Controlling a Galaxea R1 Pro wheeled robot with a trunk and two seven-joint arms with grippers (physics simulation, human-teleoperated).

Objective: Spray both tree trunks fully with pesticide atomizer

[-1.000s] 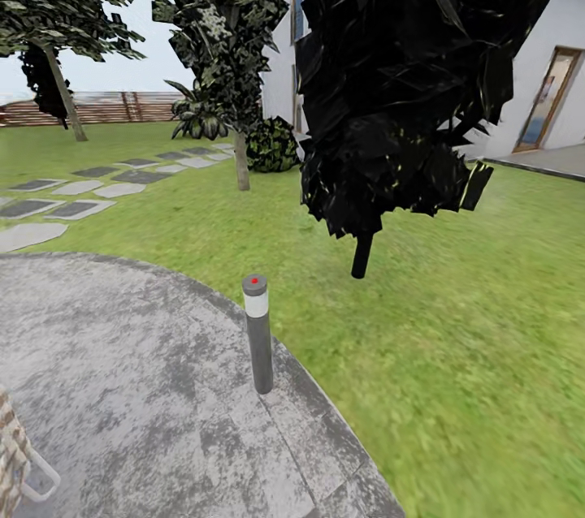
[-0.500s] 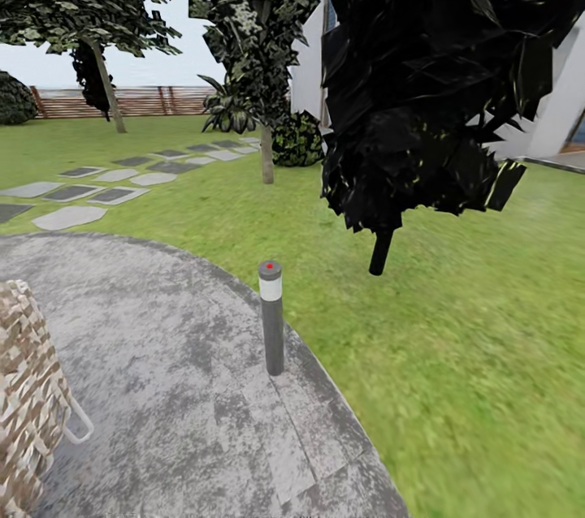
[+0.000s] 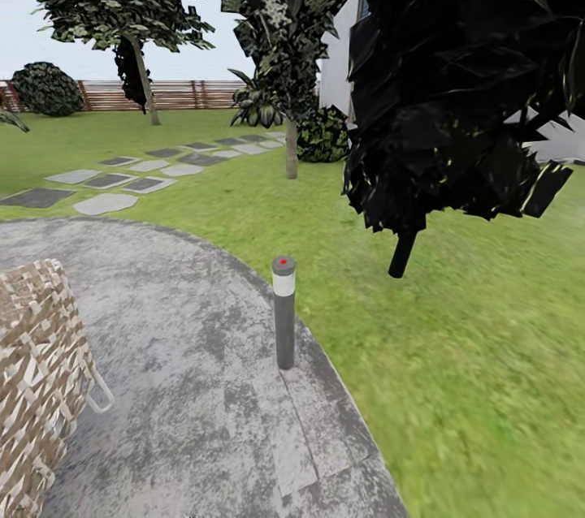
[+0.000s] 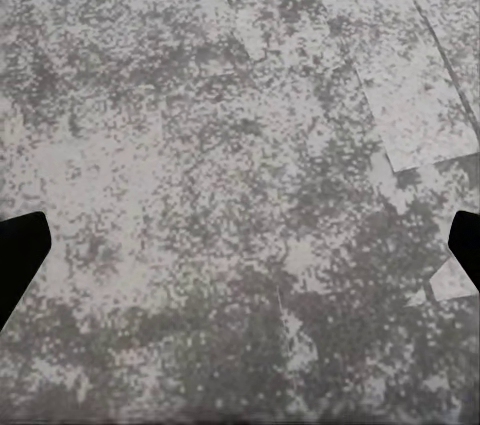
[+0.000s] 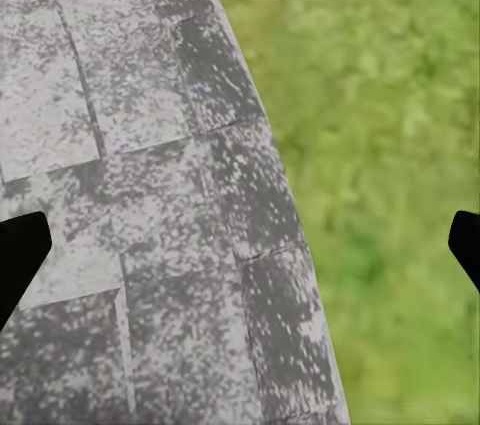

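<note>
The pesticide atomizer is out of view. Two trees with green-and-white leaves stand on the lawn [image 3: 455, 356] in the head view: a nearer one with a pale trunk [image 3: 291, 151] and a farther one with a leaning trunk [image 3: 145, 92] by the fence. My left gripper [image 4: 240, 255] is open over grey paving, its black fingertips [image 4: 20, 255] wide apart. My right gripper [image 5: 240, 250] is open too, above the edge where paving meets grass. Nothing is between either pair of fingers.
I stand on a round grey paved patio [image 3: 179, 356]. A grey bollard light [image 3: 283, 311] stands at its edge. A near-black conifer [image 3: 455, 88] hangs close on the right, a wicker chair [image 3: 36, 372] on the left. Stepping stones [image 3: 114, 181] lead toward a slatted fence [image 3: 195, 94].
The head camera has turned left, so the whole scene has slid right. More of the wicker chair and a round shrub by the fence have come into view.
</note>
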